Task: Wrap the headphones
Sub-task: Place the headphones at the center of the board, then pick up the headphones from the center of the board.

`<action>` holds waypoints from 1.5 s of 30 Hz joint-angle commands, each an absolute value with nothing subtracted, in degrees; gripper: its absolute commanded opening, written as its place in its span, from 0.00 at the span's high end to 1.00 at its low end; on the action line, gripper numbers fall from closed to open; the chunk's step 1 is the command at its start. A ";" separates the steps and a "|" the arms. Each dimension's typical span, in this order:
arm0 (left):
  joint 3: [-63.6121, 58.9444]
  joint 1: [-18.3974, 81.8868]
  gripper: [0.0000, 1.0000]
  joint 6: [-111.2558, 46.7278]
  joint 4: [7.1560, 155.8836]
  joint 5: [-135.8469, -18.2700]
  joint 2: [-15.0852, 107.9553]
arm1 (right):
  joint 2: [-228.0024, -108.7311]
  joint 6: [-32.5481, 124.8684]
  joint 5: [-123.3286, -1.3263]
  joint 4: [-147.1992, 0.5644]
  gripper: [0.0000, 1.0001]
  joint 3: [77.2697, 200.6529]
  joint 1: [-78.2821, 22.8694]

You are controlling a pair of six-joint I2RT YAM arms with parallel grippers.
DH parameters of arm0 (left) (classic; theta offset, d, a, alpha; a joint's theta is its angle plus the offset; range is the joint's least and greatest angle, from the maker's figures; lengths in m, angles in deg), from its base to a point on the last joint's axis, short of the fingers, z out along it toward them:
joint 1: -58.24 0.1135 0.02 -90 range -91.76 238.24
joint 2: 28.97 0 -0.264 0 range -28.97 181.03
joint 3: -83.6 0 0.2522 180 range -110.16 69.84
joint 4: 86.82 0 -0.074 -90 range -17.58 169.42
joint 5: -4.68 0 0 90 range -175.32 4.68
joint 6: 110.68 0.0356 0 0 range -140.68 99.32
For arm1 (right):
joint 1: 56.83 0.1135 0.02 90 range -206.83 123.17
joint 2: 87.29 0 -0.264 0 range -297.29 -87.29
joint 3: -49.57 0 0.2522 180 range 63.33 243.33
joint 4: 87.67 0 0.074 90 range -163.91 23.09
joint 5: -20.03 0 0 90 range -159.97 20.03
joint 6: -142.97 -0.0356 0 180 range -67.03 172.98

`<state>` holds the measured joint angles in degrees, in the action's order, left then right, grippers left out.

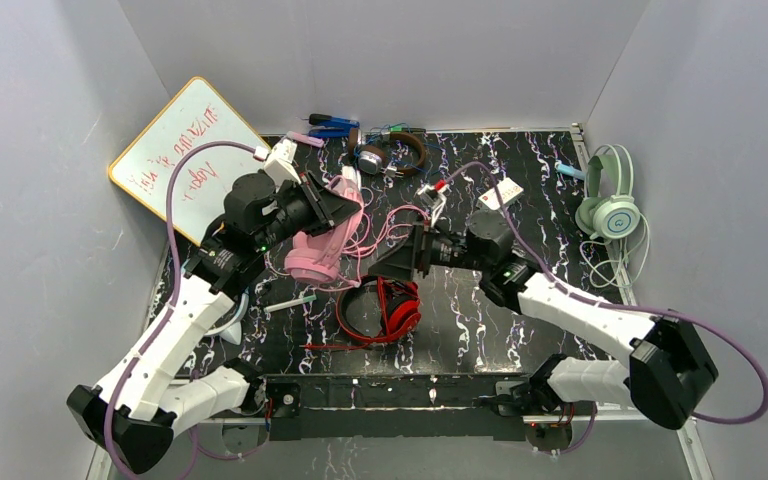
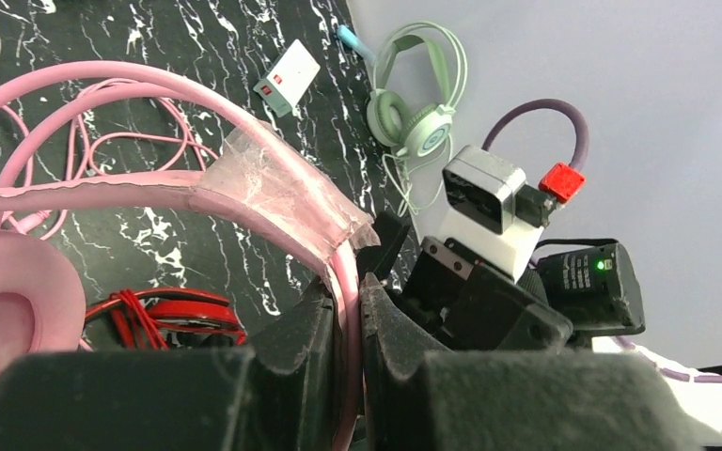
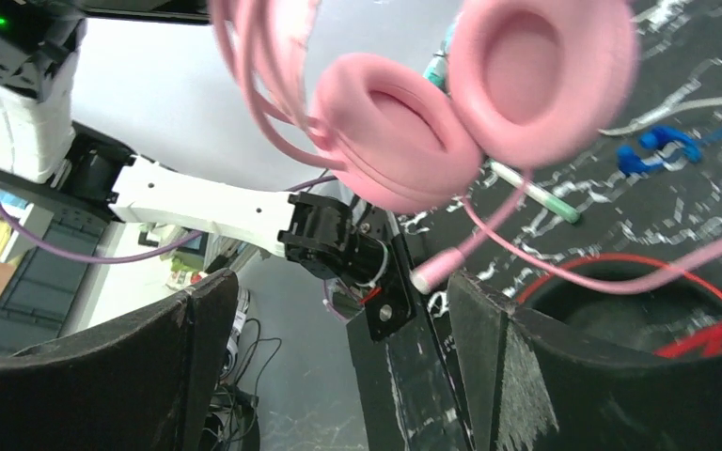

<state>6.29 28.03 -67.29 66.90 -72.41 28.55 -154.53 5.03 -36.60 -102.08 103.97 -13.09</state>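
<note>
Pink headphones (image 1: 315, 250) are held at 9 o'clock of the mat.
The taped headband (image 2: 273, 188) is clenched by the left gripper (image 2: 343, 305). The right gripper (image 3: 338, 357) is spread wide at 3 o'clock of the cups, with nothing held. The band is judged light and springy, and the limp cord (image 3: 451, 254) is best taken near its plug. The whiteboard (image 1: 175, 150) scrawl and box (image 2: 287, 80) label cannot be read.

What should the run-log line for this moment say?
left hand: shut on pink headphones at headband | right hand: open, near dangling pink cord | red headphones: on table
</note>
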 commanded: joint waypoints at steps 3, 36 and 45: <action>6.24 28.01 0.99 -72.12 74.02 -70.71 25.41 | -159.19 8.76 -41.68 -111.98 0.11 112.19 -7.63; -7.76 28.01 0.02 -58.66 41.83 -96.35 24.84 | -167.54 38.69 -70.40 -58.83 0.99 138.25 -4.58; -7.09 28.36 0.02 -61.06 27.84 -84.15 40.26 | -176.47 46.06 -81.99 -38.21 0.99 151.64 -7.57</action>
